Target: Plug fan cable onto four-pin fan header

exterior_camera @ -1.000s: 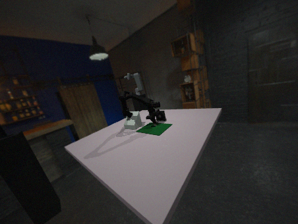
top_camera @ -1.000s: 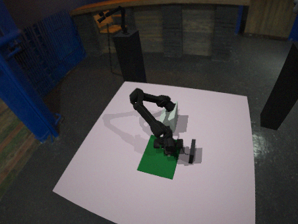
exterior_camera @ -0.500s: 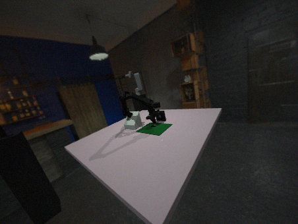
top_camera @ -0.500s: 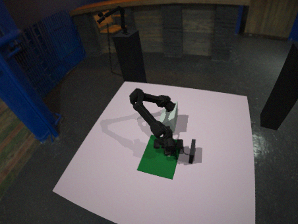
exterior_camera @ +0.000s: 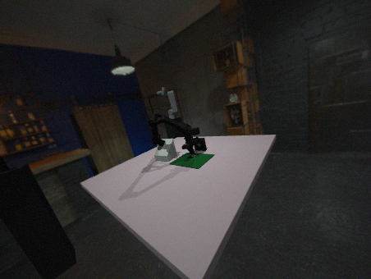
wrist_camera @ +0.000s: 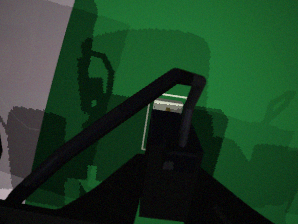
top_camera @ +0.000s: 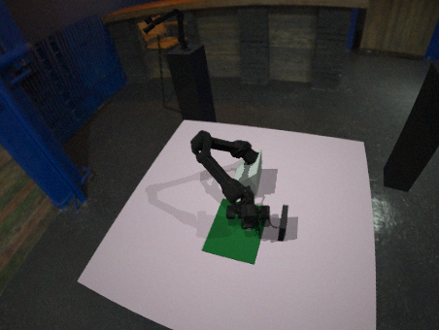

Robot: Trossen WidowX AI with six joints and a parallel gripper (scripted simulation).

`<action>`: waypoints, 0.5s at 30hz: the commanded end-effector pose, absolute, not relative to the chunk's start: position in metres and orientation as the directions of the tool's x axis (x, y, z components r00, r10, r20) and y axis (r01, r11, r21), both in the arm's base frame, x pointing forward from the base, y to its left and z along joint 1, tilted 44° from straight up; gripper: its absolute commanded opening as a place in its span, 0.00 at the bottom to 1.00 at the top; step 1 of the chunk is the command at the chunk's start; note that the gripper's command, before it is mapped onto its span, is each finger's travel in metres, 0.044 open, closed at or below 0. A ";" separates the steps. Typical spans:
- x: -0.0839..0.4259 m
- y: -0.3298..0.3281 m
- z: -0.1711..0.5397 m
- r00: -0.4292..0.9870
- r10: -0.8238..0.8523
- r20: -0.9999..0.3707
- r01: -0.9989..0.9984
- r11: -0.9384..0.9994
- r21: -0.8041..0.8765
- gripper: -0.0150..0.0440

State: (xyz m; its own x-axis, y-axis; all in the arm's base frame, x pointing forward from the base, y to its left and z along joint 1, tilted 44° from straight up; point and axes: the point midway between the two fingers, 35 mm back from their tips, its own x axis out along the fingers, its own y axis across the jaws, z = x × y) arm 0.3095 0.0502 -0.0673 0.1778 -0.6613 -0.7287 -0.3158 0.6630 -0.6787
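The green board (top_camera: 225, 249) (exterior_camera: 201, 162) (wrist_camera: 250, 55) lies flat on the table. My gripper (top_camera: 250, 227) (exterior_camera: 191, 156) (wrist_camera: 163, 165) is low over it, shut on the black fan plug (wrist_camera: 169, 132). The black cable (wrist_camera: 95, 125) arches across the wrist view and bends down to the plug. The pale header (wrist_camera: 168, 105) shows at the plug's far end, inside a white outline on the board. The plug hides the rest of the header, so whether it is on the pins, and how deep, cannot be told. The black fan (top_camera: 284, 224) (exterior_camera: 200, 144) stands upright beside the board.
A pale angular block (top_camera: 249, 176) (exterior_camera: 165, 152) stands under the arm's base, behind the board. The fan's thin cable runs from the fan to the gripper. The pinkish-white table (top_camera: 160, 272) (exterior_camera: 197, 213) extends around the board.
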 end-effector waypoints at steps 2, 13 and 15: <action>0.310 0.049 -0.068 0.179 -0.664 -0.726 -0.319 0.659 -0.682 0.25; 0.311 0.046 -0.071 0.179 -0.664 -0.726 -0.318 0.659 -0.682 0.25; 0.311 0.045 -0.072 0.179 -0.665 -0.725 -0.318 0.659 -0.682 0.25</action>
State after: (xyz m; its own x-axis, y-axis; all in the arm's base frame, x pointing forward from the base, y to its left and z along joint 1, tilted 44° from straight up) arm 0.3109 0.0474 -0.0702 0.1795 -0.6607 -0.7289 -0.3150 0.6633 -0.6788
